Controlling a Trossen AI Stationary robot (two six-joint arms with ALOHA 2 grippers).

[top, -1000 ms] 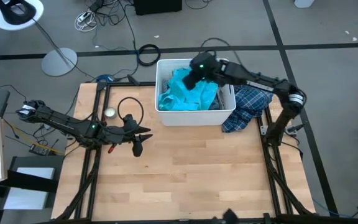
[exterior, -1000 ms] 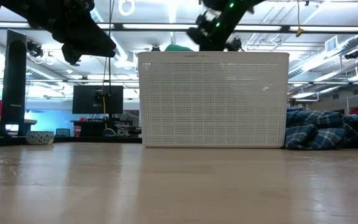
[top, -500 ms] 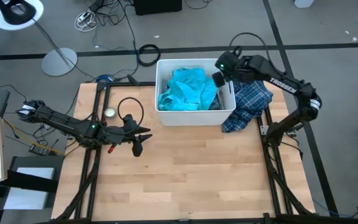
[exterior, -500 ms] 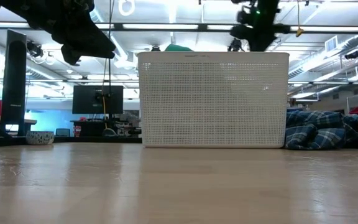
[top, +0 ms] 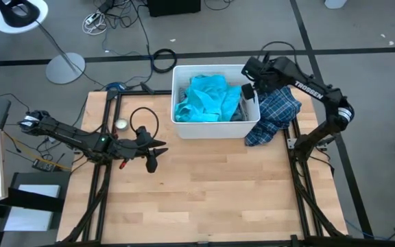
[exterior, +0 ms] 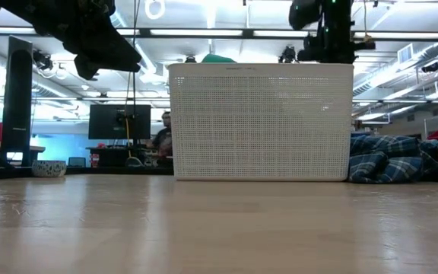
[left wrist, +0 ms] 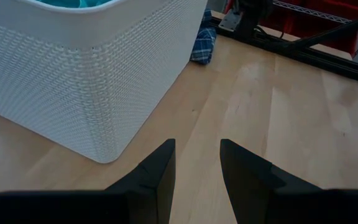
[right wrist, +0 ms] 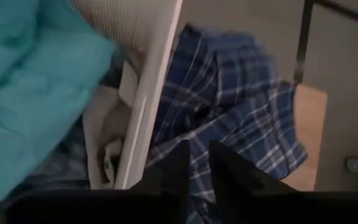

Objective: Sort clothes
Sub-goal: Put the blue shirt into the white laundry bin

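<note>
Pale wooden surface (top: 204, 185): filled the centre of the high view.

White rectangular perforated plastic bin (top: 184, 127): upper centre of the high view.

Navy-white plaid shirt (top: 273, 113): crumpled heap just right of the bin, touching its right wall; long axis ran from upper right to lower left, upper end spilling toward the surface's right edge.

Bright turquoise garment (top: 204, 96): bunched in the bin, no clear axis, peaking above the rim in the low view.

Right gripper (top: 249, 75): hung over the bin's upper right corner, fingers close together, nothing between them.

Left gripper (top: 153, 161): waited at centre left, fingers slightly apart, empty.

Risk: descending here, the right gripper would probably strike the bin's rim, or snag a single fold and drag the shirt off the edge.
</note>
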